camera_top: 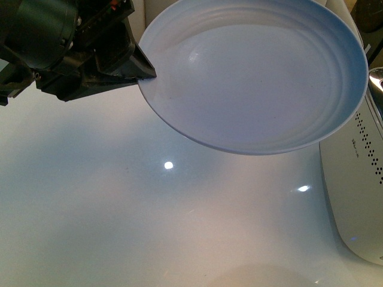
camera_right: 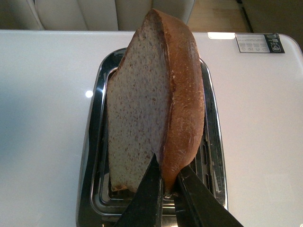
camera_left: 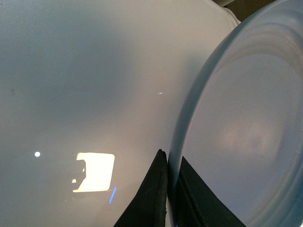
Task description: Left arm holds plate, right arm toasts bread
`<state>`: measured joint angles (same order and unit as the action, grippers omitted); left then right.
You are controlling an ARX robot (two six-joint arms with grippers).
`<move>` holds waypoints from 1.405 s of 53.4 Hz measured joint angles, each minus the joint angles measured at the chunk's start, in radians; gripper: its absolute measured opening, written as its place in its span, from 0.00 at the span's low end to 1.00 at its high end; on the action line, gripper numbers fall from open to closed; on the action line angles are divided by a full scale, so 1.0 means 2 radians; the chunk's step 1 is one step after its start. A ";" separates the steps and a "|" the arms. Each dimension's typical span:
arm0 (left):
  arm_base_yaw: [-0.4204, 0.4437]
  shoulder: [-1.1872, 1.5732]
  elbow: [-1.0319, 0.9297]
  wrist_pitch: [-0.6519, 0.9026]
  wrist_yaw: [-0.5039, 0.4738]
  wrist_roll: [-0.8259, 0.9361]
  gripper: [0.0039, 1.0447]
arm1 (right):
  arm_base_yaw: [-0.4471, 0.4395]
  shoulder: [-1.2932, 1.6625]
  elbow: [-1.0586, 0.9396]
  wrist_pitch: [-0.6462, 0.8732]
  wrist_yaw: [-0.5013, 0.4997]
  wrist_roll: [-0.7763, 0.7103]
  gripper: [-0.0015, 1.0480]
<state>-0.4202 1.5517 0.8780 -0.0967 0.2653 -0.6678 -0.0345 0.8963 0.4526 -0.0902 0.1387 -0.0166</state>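
My left gripper [camera_top: 146,75] is shut on the left rim of the pale blue-white plate [camera_top: 263,78] and holds it tilted in the air above the white table. In the left wrist view the black fingers [camera_left: 156,189] pinch the plate's rim [camera_left: 176,142] between them. The plate is empty. My right gripper [camera_right: 169,182] is shut on the crust of the bread [camera_right: 142,109], a tan speckled slice held on edge right over the chrome slot of the toaster [camera_right: 97,142]. The right gripper does not show in the front view.
The white toaster body [camera_top: 359,179] with rows of small vent holes stands at the right edge of the front view, below the plate's right side. The glossy white table [camera_top: 119,227] spreads under the plate. A small label [camera_right: 259,42] sits on the toaster's top.
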 joint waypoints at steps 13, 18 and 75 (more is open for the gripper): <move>0.000 0.000 0.000 0.000 0.000 0.000 0.03 | -0.009 -0.001 -0.001 -0.005 0.004 0.001 0.02; 0.000 0.000 0.000 0.000 0.000 0.000 0.03 | -0.008 0.007 -0.001 -0.005 0.004 0.006 0.02; 0.000 0.000 0.000 0.000 0.000 0.000 0.03 | 0.041 0.107 -0.031 0.068 0.012 0.051 0.61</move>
<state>-0.4202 1.5517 0.8783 -0.0967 0.2649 -0.6678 0.0475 1.1095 0.3908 0.0460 0.1635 0.0845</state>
